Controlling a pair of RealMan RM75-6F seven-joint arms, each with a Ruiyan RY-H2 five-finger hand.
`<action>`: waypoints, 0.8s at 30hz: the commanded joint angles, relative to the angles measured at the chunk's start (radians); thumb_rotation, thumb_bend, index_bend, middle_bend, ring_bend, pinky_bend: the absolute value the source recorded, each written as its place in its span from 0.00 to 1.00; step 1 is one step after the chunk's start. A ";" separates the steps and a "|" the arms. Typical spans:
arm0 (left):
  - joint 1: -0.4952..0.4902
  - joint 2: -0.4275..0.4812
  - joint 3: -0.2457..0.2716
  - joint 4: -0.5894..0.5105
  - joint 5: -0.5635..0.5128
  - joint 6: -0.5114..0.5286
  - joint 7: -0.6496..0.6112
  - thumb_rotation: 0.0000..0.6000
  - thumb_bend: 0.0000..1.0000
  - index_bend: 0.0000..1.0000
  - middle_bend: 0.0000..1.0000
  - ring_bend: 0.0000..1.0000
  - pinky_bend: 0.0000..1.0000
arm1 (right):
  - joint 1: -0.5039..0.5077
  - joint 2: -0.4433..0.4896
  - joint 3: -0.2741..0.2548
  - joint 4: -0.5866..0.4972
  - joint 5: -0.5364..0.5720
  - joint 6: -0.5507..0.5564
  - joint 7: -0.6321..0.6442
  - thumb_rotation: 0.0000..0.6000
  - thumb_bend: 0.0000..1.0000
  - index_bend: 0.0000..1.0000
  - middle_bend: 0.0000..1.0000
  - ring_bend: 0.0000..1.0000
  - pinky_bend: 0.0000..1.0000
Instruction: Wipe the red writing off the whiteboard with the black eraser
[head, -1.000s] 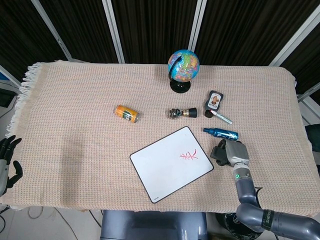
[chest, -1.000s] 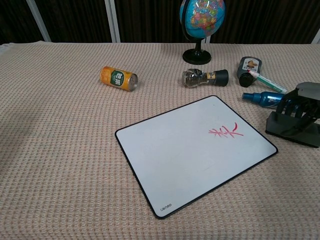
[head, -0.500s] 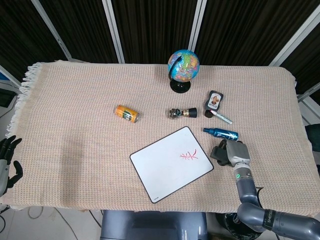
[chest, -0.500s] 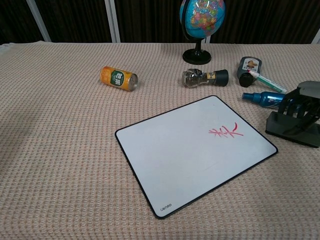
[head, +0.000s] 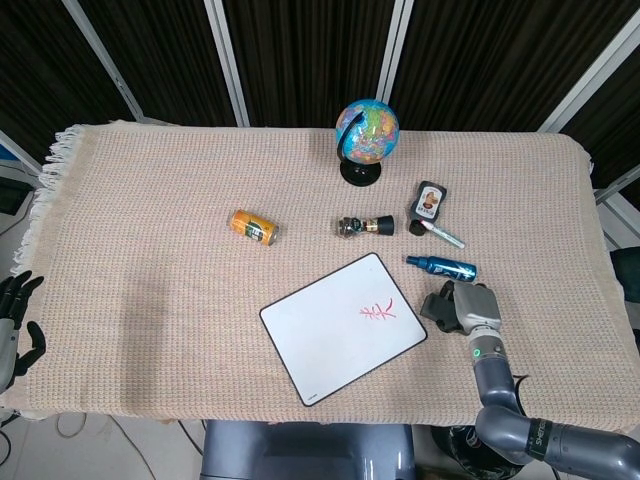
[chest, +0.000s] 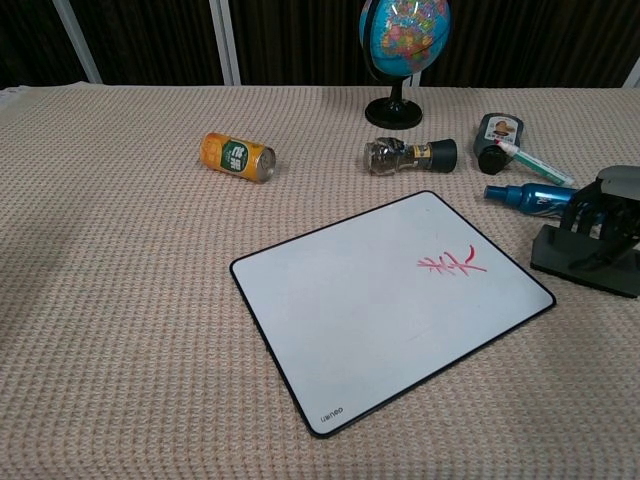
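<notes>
The whiteboard (head: 335, 335) (chest: 370, 310) lies at an angle near the table's front edge, with red writing (head: 377, 314) (chest: 450, 265) near its right corner. Just right of it the black eraser (head: 433, 304) (chest: 575, 265) sits flat on the cloth. My right hand (head: 475, 308) (chest: 612, 205) hovers over the eraser's right part; its fingers (chest: 590, 215) are apart and reach down around the eraser, on its far side, with the thumb on its near side. My left hand (head: 15, 320) shows only in the head view, off the table's left front corner, fingers spread and empty.
A blue bottle (head: 441, 266) (chest: 525, 197) lies just behind the eraser. Further back are a marker (head: 443, 236), a black bottle (head: 429, 205), a small shaker (head: 365, 226), a globe (head: 366, 135) and an orange can (head: 254, 227).
My right hand's fingers have closed a little further and drawn slightly to the right. The eraser, the whiteboard and the left hand have not moved.
</notes>
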 joint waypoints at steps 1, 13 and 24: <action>0.000 0.000 0.000 0.000 -0.001 -0.001 0.000 1.00 0.74 0.12 0.05 0.00 0.00 | -0.004 0.002 0.006 -0.004 -0.013 0.000 0.014 1.00 0.39 0.49 0.48 0.44 0.23; 0.000 0.000 0.002 -0.003 0.001 -0.001 0.001 1.00 0.74 0.12 0.05 0.00 0.00 | 0.023 0.103 0.017 -0.068 -0.143 -0.087 0.037 1.00 0.38 0.50 0.49 0.45 0.26; 0.000 0.001 0.001 -0.005 -0.004 -0.004 0.003 1.00 0.74 0.12 0.05 0.00 0.00 | 0.083 0.059 0.022 -0.022 -0.279 -0.169 0.077 1.00 0.38 0.51 0.49 0.46 0.26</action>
